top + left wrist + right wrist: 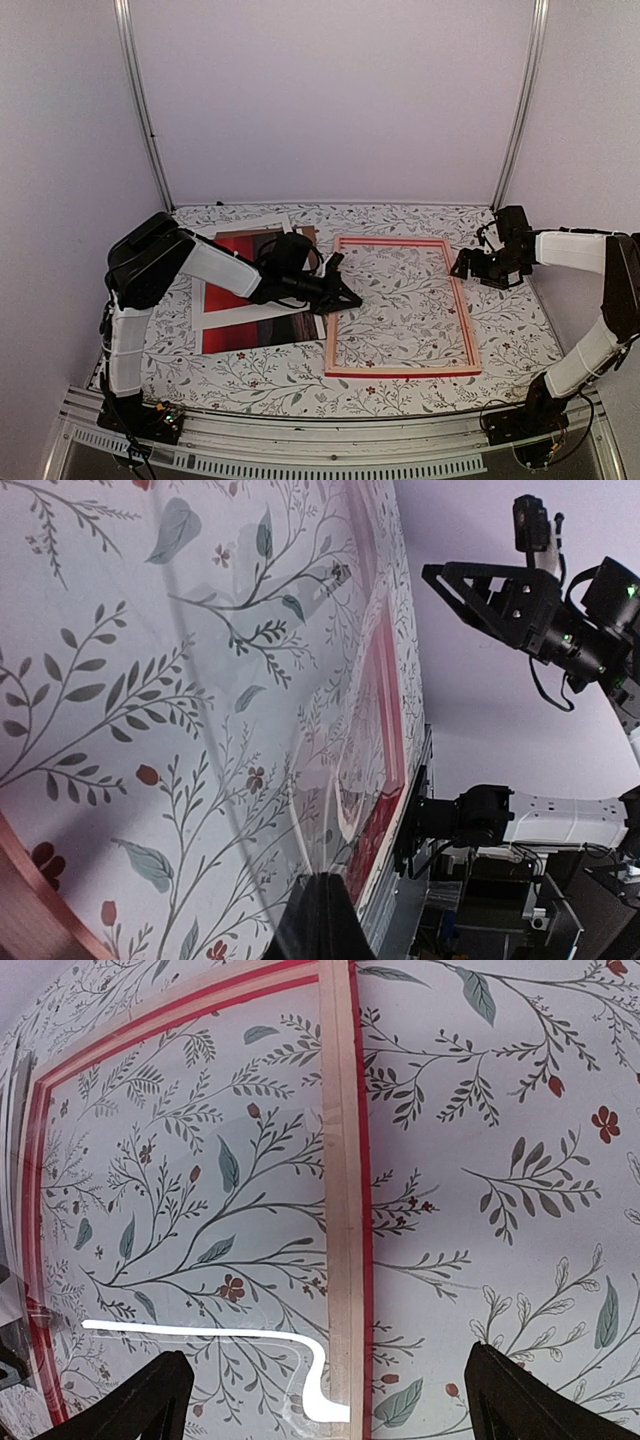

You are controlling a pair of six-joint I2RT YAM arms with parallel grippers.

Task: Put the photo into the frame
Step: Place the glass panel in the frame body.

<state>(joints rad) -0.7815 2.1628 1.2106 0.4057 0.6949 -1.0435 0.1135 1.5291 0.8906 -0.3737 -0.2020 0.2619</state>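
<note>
Lower left, nearest us, the photo (pixel 240 338) lies flat on the desk (pixel 260 385) beside the frame (pixel 400 372). We judge it light, thin, bendy and slick: pinch a free edge. The left tool (pixel 345 297) is clamped shut at the frame's left rail, though we cannot tell what it grips. The right tool (pixel 462 268), upper right, gapes empty.

Overhead light was soft and even, walls (pixel 330 90) washed pale lilac, with only faint shadows on the table (pixel 400 385). At my right wrist a hard white glare streak cut across the clear pane (pixel 180 1290), and the frame (pixel 340 1160) curved near the picture's corner. My right fingers (pixel 140 1400) sat dark and soft-edged. At my left wrist, my left fingertip (pixel 320 925) was a black blur, and pale reflections ghosted the pane.
</note>
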